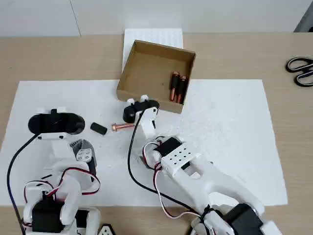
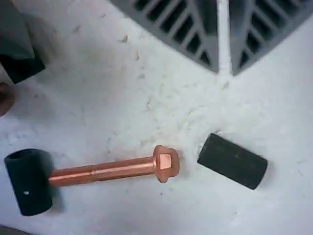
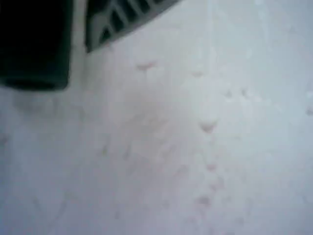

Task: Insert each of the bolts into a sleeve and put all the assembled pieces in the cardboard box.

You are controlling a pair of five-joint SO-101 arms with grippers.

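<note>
A copper bolt (image 1: 122, 127) (image 2: 117, 169) lies flat on the white paper (image 1: 225, 127). Its tip meets a black sleeve (image 1: 129, 113) (image 2: 27, 182), which lies on the paper just in front of the cardboard box (image 1: 128, 73). The right wrist view has a sleeve (image 3: 34, 44) dark beside a grey finger (image 3: 122, 19). A second black sleeve (image 1: 98, 128) (image 2: 233, 160) lies loose past the bolt's head. My left gripper (image 1: 84, 151) (image 2: 224, 61) hovers nearer than these parts, empty, its grey fingers (image 2: 181, 29) almost together. Assembled pieces (image 1: 177, 87) rest in the box.
Scissors (image 1: 300, 71) lie on the wooden table at the far right. A white ribbed sheet (image 1: 152, 36) sits behind the box. Black cables (image 1: 131, 161) trail from both arms across the paper's front half.
</note>
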